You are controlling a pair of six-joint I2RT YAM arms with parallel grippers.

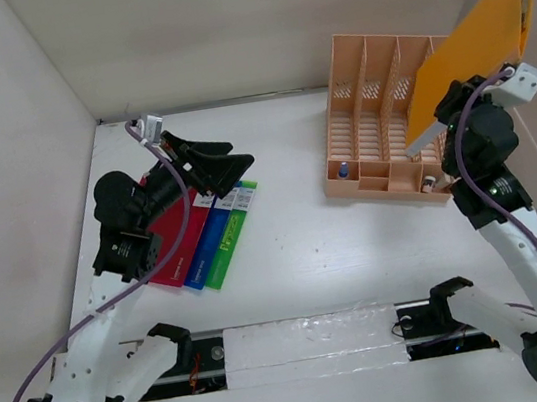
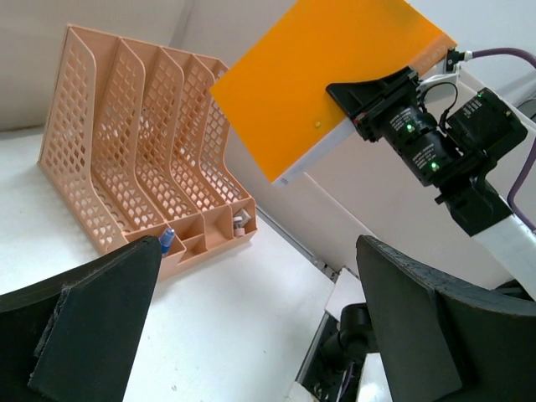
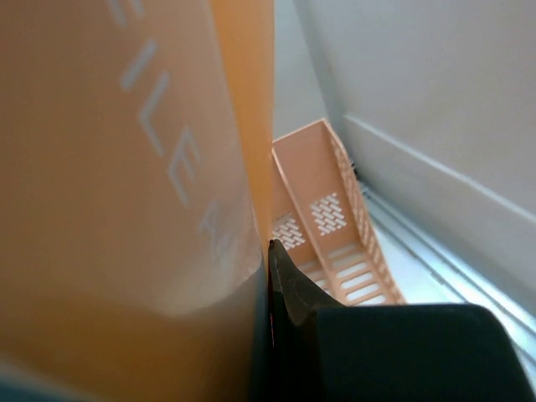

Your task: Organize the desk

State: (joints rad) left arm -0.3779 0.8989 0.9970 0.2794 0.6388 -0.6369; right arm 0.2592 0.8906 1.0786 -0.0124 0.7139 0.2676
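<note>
The white desk [image 1: 338,261] holds a red book [image 1: 167,244], a blue book [image 1: 208,235] and a green book [image 1: 231,232] lying side by side at the left. My left gripper [image 1: 225,162] is open and empty high above the desk; its dark fingers [image 2: 92,335] frame the left wrist view. My right gripper [image 1: 451,105] is shut on an orange file folder [image 1: 472,39] and holds it tilted above the right end of the peach file rack [image 1: 372,115]. The folder [image 3: 126,167] fills the left half of the right wrist view, pressed against one finger [image 3: 293,293].
The rack [image 2: 142,151] has several upright slots and small front compartments holding a blue-capped bottle [image 2: 166,239] and a small white item [image 2: 240,222]. White walls close in the desk at the back, left and right. The arm bases sit at the near edge.
</note>
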